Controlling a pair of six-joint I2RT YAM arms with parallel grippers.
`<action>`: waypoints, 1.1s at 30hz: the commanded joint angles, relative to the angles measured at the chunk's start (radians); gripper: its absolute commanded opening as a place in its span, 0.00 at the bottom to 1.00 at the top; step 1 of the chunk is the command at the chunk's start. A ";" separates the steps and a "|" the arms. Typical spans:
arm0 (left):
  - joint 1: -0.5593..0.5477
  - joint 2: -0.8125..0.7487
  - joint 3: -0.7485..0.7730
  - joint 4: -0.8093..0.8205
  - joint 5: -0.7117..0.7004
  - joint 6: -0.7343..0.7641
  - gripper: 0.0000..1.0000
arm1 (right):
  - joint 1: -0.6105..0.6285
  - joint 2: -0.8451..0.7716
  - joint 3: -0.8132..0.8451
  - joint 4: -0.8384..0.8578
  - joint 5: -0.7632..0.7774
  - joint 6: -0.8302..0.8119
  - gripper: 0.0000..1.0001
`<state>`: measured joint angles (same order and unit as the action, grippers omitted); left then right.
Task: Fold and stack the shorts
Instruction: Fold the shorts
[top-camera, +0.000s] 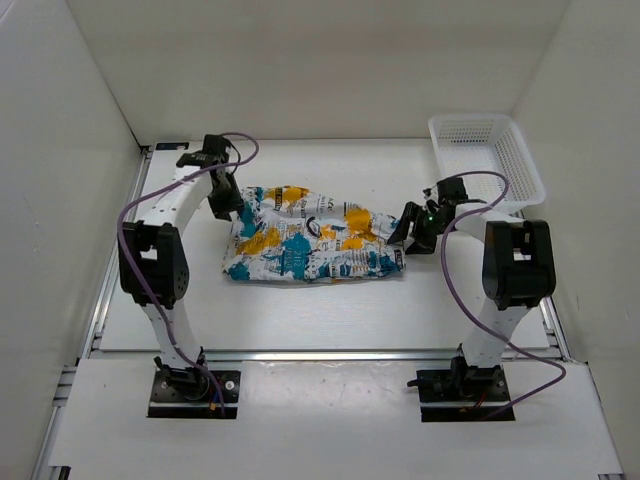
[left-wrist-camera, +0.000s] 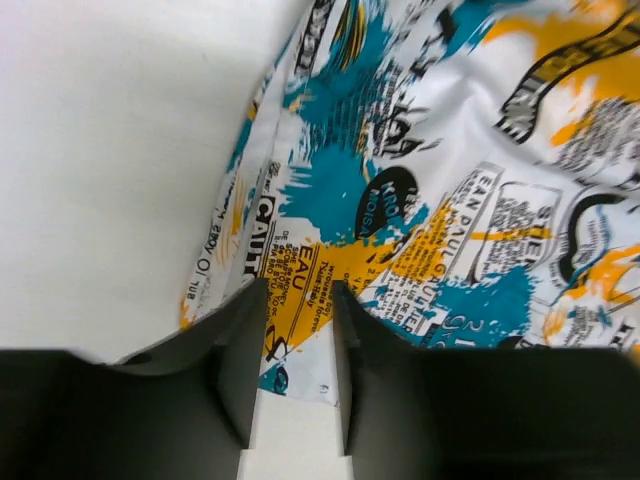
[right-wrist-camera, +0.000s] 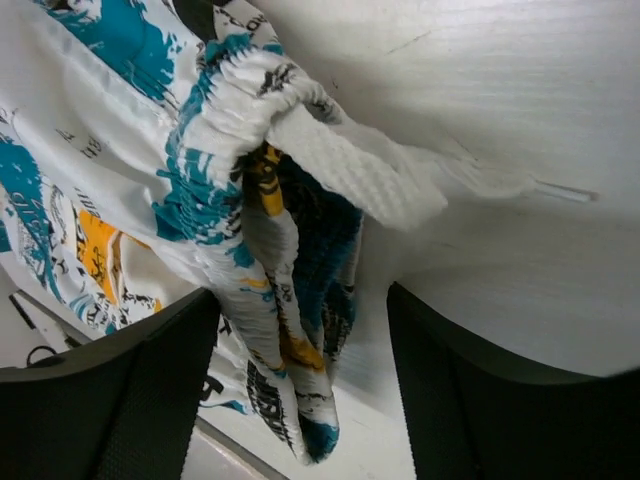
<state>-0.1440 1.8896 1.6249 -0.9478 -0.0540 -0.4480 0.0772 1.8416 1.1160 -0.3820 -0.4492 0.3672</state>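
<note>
The shorts (top-camera: 310, 248), white with teal, yellow and black print, lie rumpled in the middle of the table. My left gripper (top-camera: 226, 205) is at their far left corner. In the left wrist view its fingers (left-wrist-camera: 300, 290) stand a narrow gap apart, in the air above the hem corner of the shorts (left-wrist-camera: 450, 180), with bare table showing between them. My right gripper (top-camera: 403, 228) is at the right end of the shorts. In the right wrist view it (right-wrist-camera: 300, 300) is wide open, with the bunched elastic waistband (right-wrist-camera: 270, 200) hanging between the fingers.
A white mesh basket (top-camera: 485, 160) stands at the back right, just behind the right arm. White walls close in the table on the left, back and right. Purple cables loop over both arms.
</note>
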 joint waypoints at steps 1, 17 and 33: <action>-0.002 0.008 -0.089 0.065 0.049 0.009 0.37 | 0.022 0.022 -0.030 0.117 -0.036 0.042 0.70; 0.030 0.126 -0.169 0.109 0.016 0.002 0.19 | 0.098 -0.054 0.070 0.010 0.363 0.084 0.00; -0.114 -0.001 -0.185 0.098 0.117 -0.017 0.24 | 0.169 -0.102 0.603 -0.509 0.602 -0.106 0.00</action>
<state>-0.2657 1.9854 1.4052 -0.8398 0.0528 -0.4610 0.2001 1.7180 1.6054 -0.7643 0.0772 0.3252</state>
